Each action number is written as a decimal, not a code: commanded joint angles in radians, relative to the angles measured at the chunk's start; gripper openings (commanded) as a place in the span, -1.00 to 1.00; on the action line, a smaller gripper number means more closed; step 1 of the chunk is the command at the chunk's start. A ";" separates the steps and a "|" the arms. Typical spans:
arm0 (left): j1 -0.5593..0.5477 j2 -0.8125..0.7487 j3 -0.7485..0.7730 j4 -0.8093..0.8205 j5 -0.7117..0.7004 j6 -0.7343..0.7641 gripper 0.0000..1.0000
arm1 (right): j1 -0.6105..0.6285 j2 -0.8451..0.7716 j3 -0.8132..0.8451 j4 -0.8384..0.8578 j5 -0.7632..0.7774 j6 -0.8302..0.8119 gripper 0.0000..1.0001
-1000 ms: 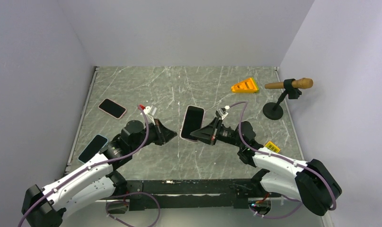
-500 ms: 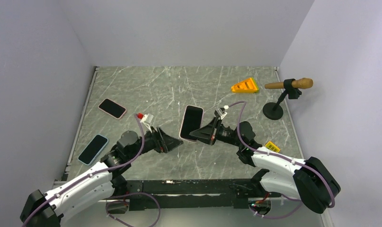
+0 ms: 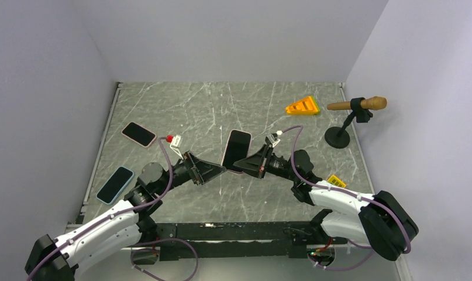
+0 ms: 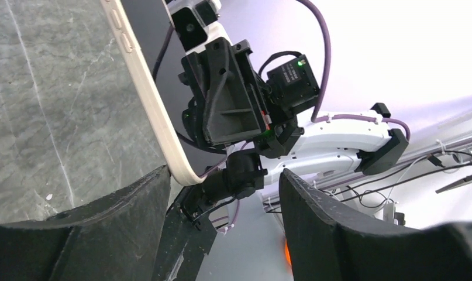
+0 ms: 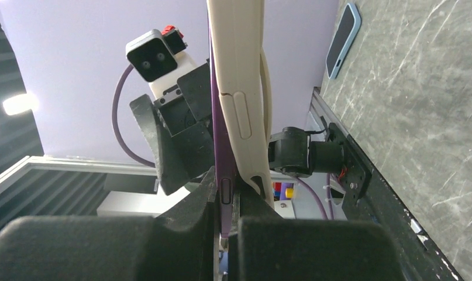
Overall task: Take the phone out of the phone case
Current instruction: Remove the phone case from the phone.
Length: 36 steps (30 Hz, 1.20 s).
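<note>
Across the centre of the grey-green, white-veined stone counter (image 3: 181, 111), the two white arms with black wrists meet from either side. Between them the phone (image 3: 237, 148), a flat dark rectangle with rounded corners, sits lifted and tilted in its smooth cream phone case (image 5: 240, 88). The right pincer (image 3: 239, 164) is clamped tight on the case's lower edge. The left pincer (image 4: 221, 175) stands wide apart and holds nothing, with the case's rounded lower corner just above the gap between its black fingers.

Smaller items lie well apart from this. A black stand with a wooden handle (image 3: 357, 105) is at the far right, and an orange ribbed wedge (image 3: 302, 106) sits beside it. A pink-rimmed phone (image 3: 138, 134) and a blue-rimmed phone (image 3: 114, 184) lie flat on the left. A small yellow tag (image 3: 337, 181) lies by the right arm.

From the right wrist, a thin purple strip lies against the cream shell. Whether it is the phone's own edge cannot be told. The case's top is cut off in both wrist views.

A second ago the left pincer was closed and sat further left, away from the phone. It has since reached in to the corner and opened. The right grip is unchanged.
</note>
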State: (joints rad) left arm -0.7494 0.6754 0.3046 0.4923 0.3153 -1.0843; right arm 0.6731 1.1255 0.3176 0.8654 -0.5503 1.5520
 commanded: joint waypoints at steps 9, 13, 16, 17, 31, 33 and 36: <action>0.000 0.090 0.067 0.021 0.006 0.017 -0.07 | 0.013 -0.040 0.051 0.110 0.006 -0.003 -1.00; 0.000 0.132 0.087 0.035 0.060 0.070 -0.59 | 0.015 -0.044 0.045 0.108 0.007 0.001 -1.00; 0.000 0.151 0.109 -0.021 0.087 0.200 -1.00 | 0.014 -0.043 0.047 0.110 -0.015 0.013 -1.00; 0.001 0.153 0.117 -0.038 0.096 0.266 -1.00 | 0.014 -0.039 0.049 0.115 -0.030 0.021 -1.00; 0.000 0.230 0.394 -0.619 0.141 1.151 -1.00 | 0.020 0.071 0.058 0.406 -0.177 0.154 -1.00; 0.000 0.226 0.392 -0.626 0.135 1.171 -1.00 | 0.020 0.069 0.066 0.403 -0.181 0.164 -1.00; 0.000 0.216 0.403 -0.663 0.113 1.198 -1.00 | 0.019 0.063 0.075 0.401 -0.185 0.182 -1.00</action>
State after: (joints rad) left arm -0.7357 0.8547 0.7170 -0.0296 0.4820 -0.2684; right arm 0.6506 1.2121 0.3244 1.1721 -0.6109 1.4868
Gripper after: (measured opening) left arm 0.146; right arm 0.108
